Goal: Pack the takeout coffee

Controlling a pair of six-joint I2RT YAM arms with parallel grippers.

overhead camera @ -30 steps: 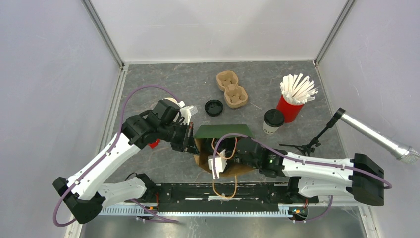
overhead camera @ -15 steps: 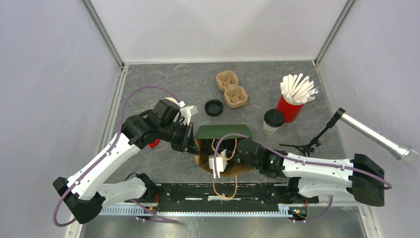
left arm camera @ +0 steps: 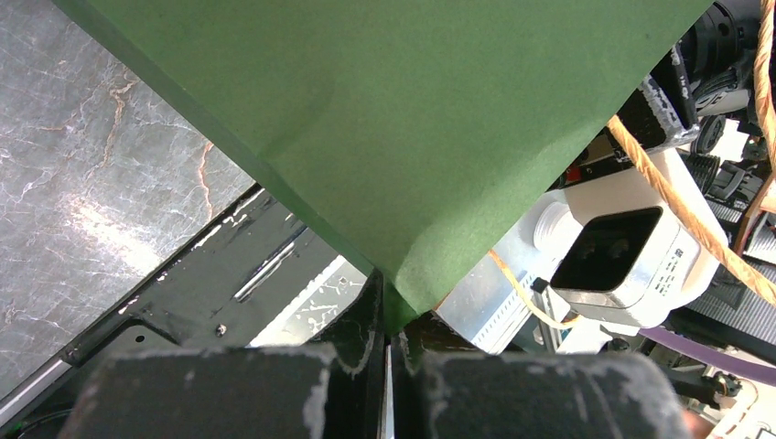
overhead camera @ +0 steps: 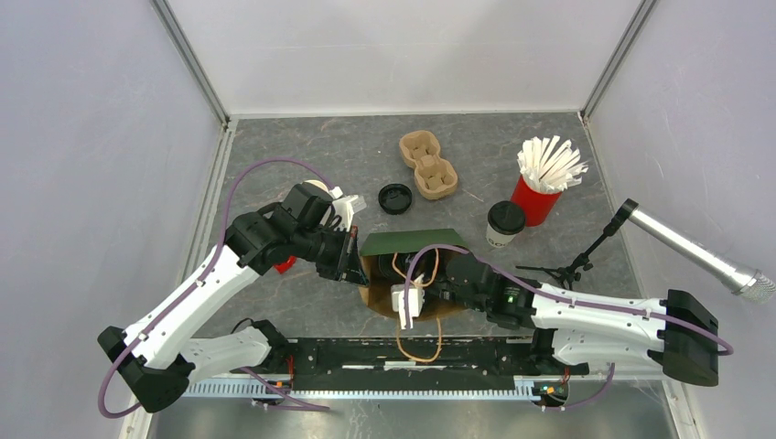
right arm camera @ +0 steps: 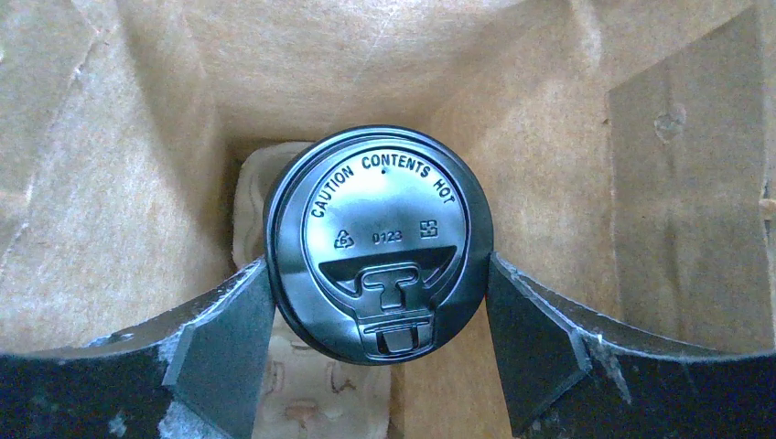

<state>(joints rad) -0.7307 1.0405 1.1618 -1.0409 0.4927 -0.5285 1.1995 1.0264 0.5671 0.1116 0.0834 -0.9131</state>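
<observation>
A green paper bag (overhead camera: 407,242) with a brown inside (right arm camera: 137,183) stands open at the table's near middle. My left gripper (overhead camera: 355,256) is shut on its green rim (left arm camera: 384,119), pinched between the jaws (left arm camera: 392,334). My right gripper (right arm camera: 380,274) is down inside the bag, both fingers (right arm camera: 220,347) pressed against the black lid (right arm camera: 380,238) of a coffee cup. That cup is held above a pulp carrier (right arm camera: 302,402) at the bag's bottom; its side is hidden. A second white cup with a black lid (overhead camera: 504,222) stands on the table to the right of the bag.
A pulp cup carrier (overhead camera: 427,165) and a loose black lid (overhead camera: 395,198) lie behind the bag. A red cup of white straws (overhead camera: 535,201) stands at the right. A microphone on a small stand (overhead camera: 586,256) reaches in from the right. The bag's orange handles (overhead camera: 416,347) hang forward.
My right arm has shifted a little to the right, with the gripper still inside the bag. The left arm and the bag's rim have not moved.
</observation>
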